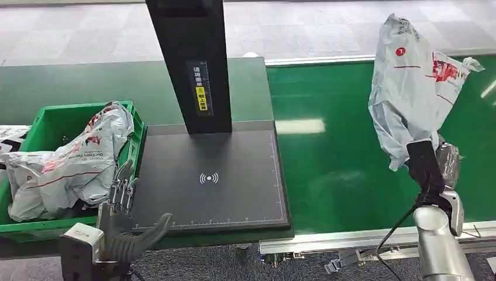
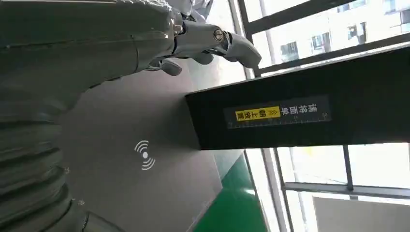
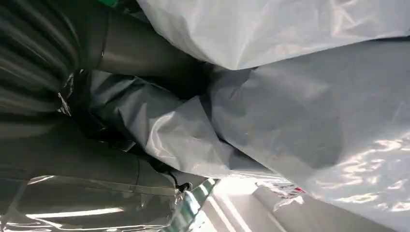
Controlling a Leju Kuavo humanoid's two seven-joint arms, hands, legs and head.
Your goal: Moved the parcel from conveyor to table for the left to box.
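Note:
A grey plastic parcel bag with red print is lifted above the green conveyor belt, held from below by my right hand. Up close in the right wrist view, the crumpled grey parcel presses against my hand. My left hand hovers at the near left corner of the dark scanning table, fingers straight and apart, holding nothing. In the left wrist view my left hand stretches over the table. Several similar parcels lie in the green box.
A black post with a yellow label rises from the far edge of the table; the left wrist view shows the post too. The conveyor's metal rail runs along the near edge.

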